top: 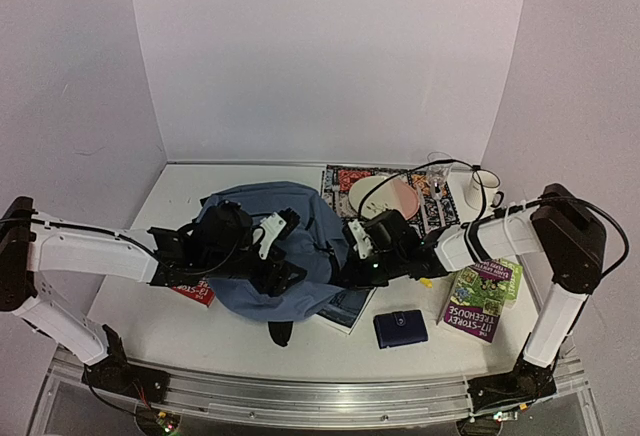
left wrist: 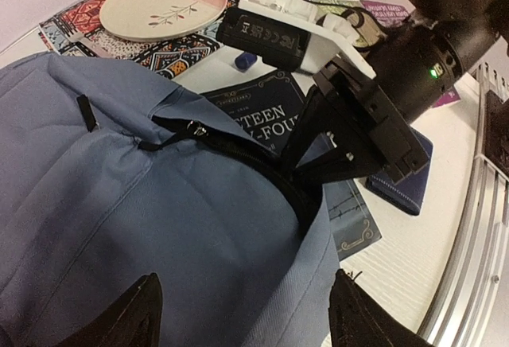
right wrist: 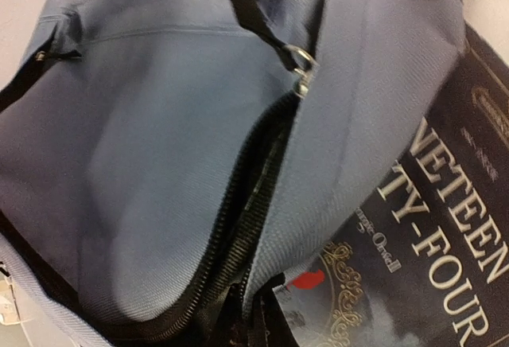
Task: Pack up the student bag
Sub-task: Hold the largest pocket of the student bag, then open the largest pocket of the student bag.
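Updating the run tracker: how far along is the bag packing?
Done: the student bag is partly unzipped. In hand: right claw shut on its zip edge, left claw open above the fabric. Left: the packing itself; dark book, wallet and Treehouse book lie outside.

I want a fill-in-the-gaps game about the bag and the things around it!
1. The backpack is the colour ____.
2. The dark book lies partly ____ the backpack.
3. The pink and white ____ sits on the patterned mat.
4. The left pincer is ____, not shut.
Missing words: blue; under; plate; open.
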Controlling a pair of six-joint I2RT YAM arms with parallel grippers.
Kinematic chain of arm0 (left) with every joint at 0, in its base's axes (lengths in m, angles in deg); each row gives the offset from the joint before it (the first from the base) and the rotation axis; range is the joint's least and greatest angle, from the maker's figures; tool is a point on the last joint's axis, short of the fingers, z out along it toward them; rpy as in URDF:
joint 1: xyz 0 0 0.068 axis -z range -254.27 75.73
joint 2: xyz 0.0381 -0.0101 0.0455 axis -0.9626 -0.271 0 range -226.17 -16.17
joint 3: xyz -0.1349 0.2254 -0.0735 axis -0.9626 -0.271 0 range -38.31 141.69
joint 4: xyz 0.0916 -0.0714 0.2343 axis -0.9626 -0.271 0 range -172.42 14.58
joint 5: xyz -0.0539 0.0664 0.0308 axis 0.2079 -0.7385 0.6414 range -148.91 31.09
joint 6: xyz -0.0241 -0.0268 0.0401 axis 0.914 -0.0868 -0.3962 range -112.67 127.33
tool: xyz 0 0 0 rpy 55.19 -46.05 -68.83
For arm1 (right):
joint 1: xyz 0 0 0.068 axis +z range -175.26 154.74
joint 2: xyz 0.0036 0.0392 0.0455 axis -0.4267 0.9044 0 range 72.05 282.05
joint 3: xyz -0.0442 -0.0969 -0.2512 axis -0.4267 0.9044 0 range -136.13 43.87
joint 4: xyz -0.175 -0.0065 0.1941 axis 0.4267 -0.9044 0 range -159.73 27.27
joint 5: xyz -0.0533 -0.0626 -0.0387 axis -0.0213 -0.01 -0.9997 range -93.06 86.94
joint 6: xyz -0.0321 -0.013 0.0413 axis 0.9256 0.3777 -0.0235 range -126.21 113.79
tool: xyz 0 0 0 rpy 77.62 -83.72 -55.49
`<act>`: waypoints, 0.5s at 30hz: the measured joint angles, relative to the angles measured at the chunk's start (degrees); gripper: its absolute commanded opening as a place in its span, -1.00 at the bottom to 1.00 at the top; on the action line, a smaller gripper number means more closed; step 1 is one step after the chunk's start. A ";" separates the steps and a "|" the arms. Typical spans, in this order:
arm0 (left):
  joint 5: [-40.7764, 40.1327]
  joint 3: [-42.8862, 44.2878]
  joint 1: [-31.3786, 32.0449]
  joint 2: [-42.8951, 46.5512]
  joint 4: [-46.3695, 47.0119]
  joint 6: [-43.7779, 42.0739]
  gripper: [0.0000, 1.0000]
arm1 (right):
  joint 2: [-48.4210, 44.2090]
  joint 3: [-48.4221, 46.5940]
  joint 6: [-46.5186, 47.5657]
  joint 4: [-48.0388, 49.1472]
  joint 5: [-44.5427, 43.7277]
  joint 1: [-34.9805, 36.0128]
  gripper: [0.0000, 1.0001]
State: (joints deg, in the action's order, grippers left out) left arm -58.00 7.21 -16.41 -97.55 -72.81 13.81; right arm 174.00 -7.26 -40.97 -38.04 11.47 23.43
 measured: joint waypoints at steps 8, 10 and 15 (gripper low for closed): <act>-0.71 9.27 -0.01 -7.97 -1.26 5.21 0.41 | -2.15 -2.26 3.22 3.99 0.66 0.00 -1.00; -0.69 10.75 -0.07 -10.01 -1.31 6.71 0.37 | -2.15 -3.11 3.57 4.81 1.20 0.00 -1.00; 0.29 13.32 -0.62 -13.93 -2.99 9.83 0.12 | -2.15 -3.34 3.70 5.78 2.10 0.00 -1.00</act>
State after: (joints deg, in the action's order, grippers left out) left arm -57.71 20.53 -17.03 -111.47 -75.80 23.64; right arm 171.84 -10.61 -37.27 -32.27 13.58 23.43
